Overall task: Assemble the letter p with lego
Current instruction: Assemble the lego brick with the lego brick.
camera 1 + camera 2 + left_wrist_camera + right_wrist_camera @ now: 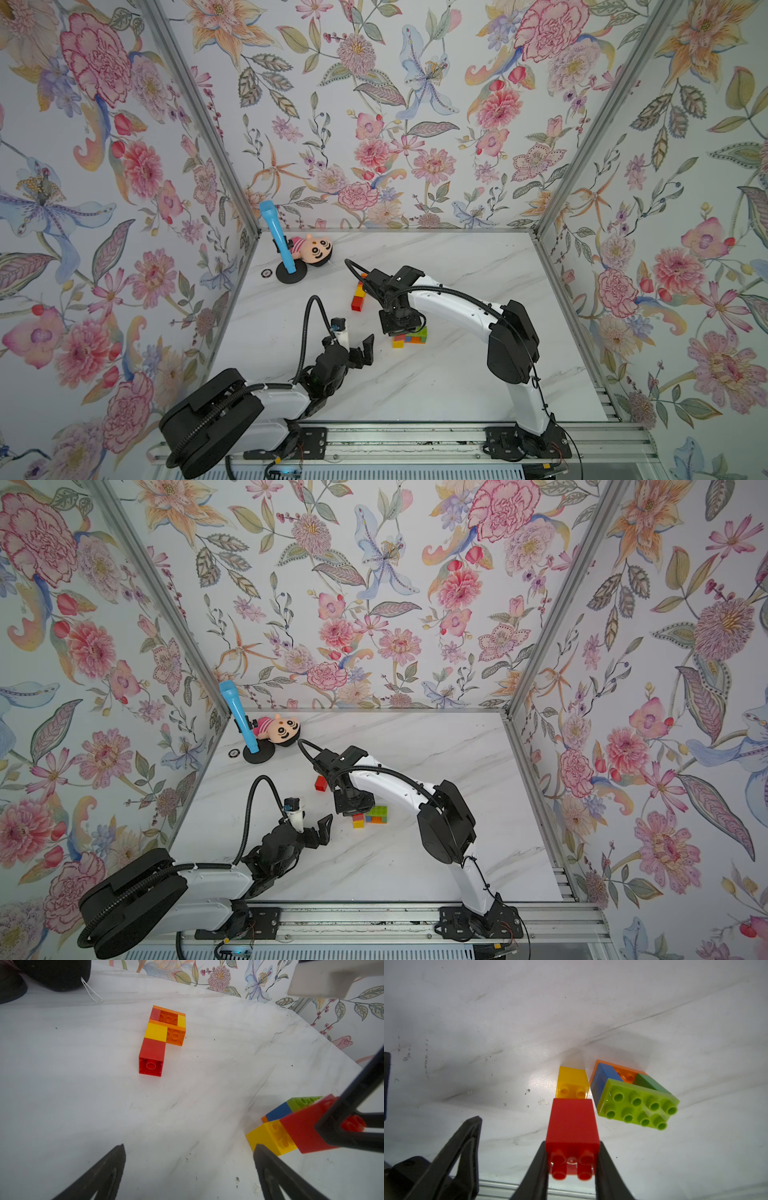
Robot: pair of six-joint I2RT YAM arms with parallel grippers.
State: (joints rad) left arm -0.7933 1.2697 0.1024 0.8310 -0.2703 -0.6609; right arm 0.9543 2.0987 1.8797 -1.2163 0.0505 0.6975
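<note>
A lego piece of red, yellow and orange bricks (160, 1039) lies flat on the white table (62, 1084), shaped like a P; in a top view it (358, 297) shows partly behind my right arm. My right gripper (572, 1147) is shut on a red brick (572, 1122) that stands on a yellow brick (572, 1082). Right beside them sits a stack with a lime-green brick (639, 1103) over blue, orange and green ones. My left gripper (189, 1167) is open over bare table, nothing between its fingers, a little left of that stack (409, 334).
A plush doll (309, 249) and a blue toy microphone on a black stand (278, 243) sit at the back left corner, with a small black ring (266, 273) near them. Floral walls close the table on three sides; a metal rail (395, 440) runs along the front.
</note>
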